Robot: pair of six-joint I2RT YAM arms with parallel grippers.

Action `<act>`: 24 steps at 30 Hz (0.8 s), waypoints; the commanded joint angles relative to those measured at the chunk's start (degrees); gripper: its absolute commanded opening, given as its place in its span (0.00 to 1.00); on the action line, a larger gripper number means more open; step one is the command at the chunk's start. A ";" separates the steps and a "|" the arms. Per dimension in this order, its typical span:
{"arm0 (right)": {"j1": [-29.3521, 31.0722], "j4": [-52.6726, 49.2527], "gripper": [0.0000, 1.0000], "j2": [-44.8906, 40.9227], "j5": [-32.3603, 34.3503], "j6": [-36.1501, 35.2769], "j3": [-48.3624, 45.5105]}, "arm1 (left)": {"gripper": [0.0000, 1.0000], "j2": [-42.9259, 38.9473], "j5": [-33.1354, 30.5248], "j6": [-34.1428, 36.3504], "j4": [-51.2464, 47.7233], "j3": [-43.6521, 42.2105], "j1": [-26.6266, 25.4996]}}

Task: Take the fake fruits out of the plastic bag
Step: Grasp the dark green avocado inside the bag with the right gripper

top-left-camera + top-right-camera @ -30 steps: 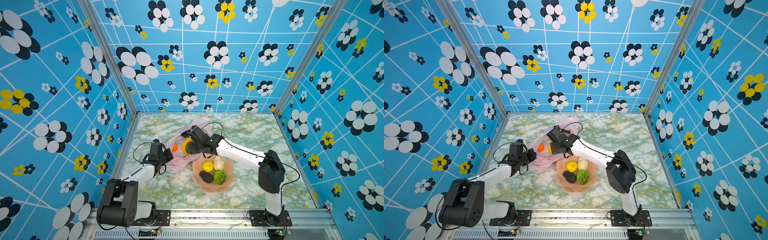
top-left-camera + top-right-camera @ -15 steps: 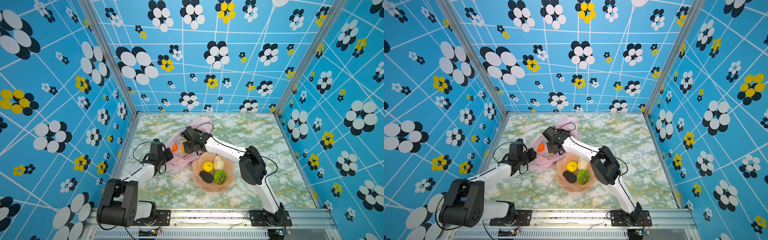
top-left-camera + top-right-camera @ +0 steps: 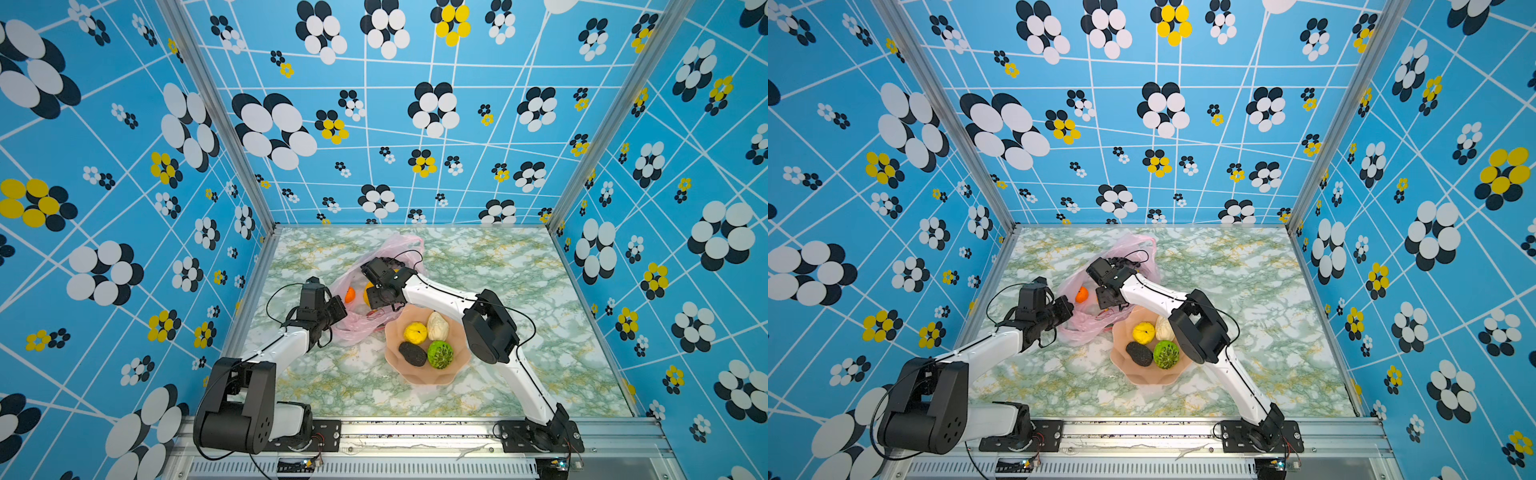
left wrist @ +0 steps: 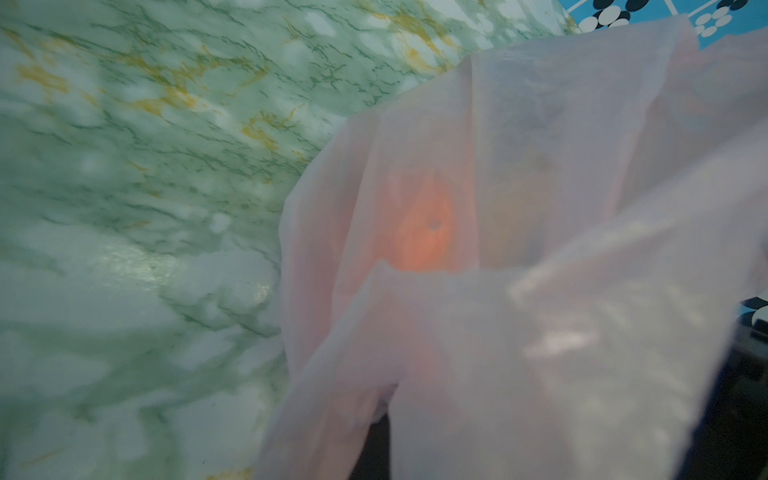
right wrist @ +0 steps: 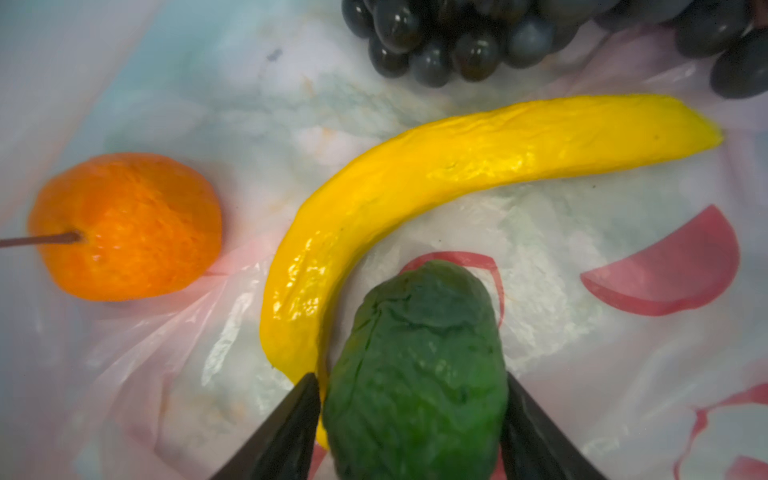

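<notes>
The pink plastic bag [image 3: 399, 249] lies open on the marble table. My right gripper [image 5: 410, 376] is inside it, open, with its fingers on either side of a green fruit [image 5: 419, 365]; a thin gap shows on one side. Beside that fruit lie the long yellow banana [image 5: 457, 166], the small orange [image 5: 129, 226] and the dark grape bunch [image 5: 457, 37]. My left gripper [image 3: 338, 309] is shut on the bag's near edge, and in the left wrist view the bag film [image 4: 540, 166] covers its jaws, with the orange [image 4: 424, 232] glowing through.
A peach scalloped bowl [image 3: 415, 378] stands just right of the bag, under the right forearm. It holds a yellow ribbed fruit [image 3: 414, 332], a pale piece [image 3: 437, 326], a dark avocado [image 3: 412, 353] and a green fruit [image 3: 440, 354]. Patterned blue walls close three sides.
My right gripper has pushed further left and deeper into the bag, its elbow swinging in over the bowl. The left arm has stayed put, holding the bag.
</notes>
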 commanded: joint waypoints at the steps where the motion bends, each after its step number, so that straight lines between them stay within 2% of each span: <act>1: -0.56 -2.20 0.69 0.52 -0.06 -0.47 1.74 | 0.00 -0.59 0.10 0.97 -0.57 1.32 -0.48; 7: -0.88 -2.40 0.66 0.67 0.14 -0.91 2.18 | 0.00 -0.09 0.28 1.01 -0.53 1.74 -1.04; 14: -1.29 -2.67 0.57 0.78 0.61 -1.29 2.71 | 0.00 -0.44 0.00 1.20 -0.97 1.74 -1.18; 24: -1.23 -2.79 0.56 -1.81 0.27 -1.91 1.92 | 0.00 -0.50 0.94 1.24 0.06 1.72 -1.58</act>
